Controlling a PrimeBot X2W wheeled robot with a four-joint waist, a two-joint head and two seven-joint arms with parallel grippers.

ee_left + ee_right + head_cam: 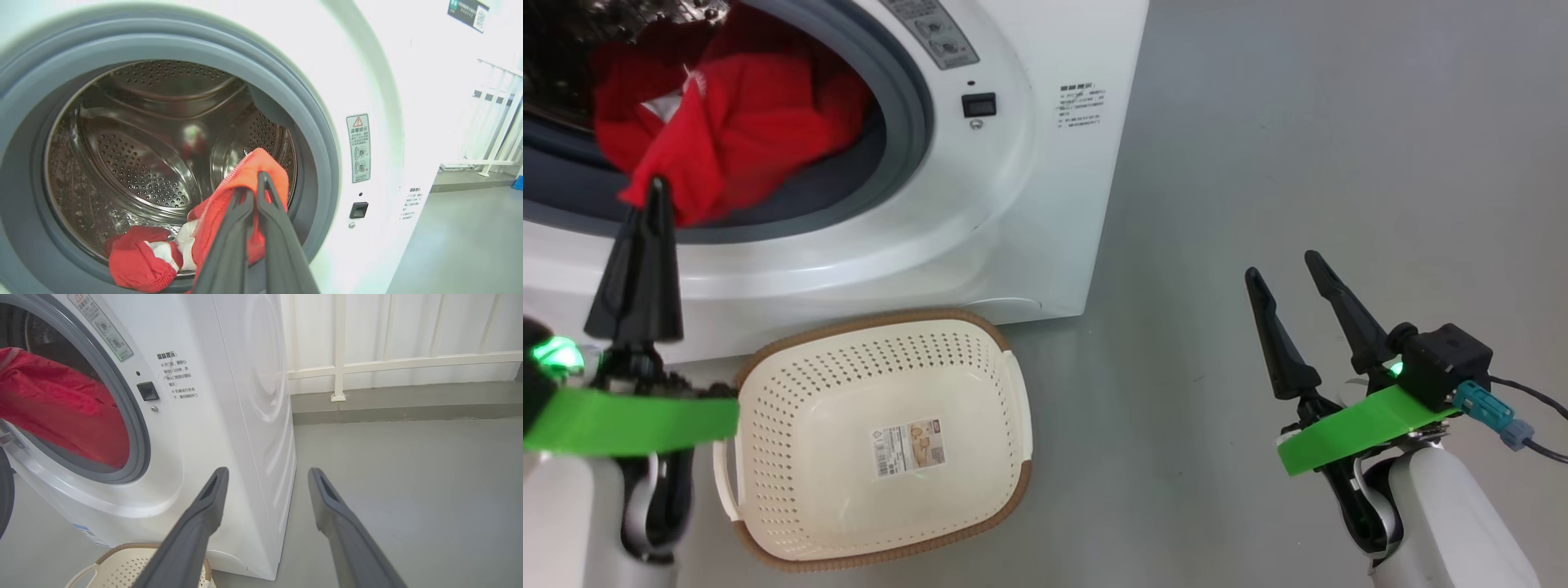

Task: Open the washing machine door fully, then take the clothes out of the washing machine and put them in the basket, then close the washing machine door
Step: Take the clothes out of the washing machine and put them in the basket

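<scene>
Some clothes (pixel 727 122) over grey ring (pixel 316 155), basket (pixel 849 367) below

We count one washing machine (pixel 1045 204), one basket (pixel 800 376), two red clothes (pixel 137 259), and two grippers: left gripper (pixel 654 186), right gripper (pixel 1282 265).

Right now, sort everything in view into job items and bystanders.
Job: washing machine, clothes, basket, left gripper shut on the clothes.
Just there: white railing, warning label, dark wall sign.
</scene>
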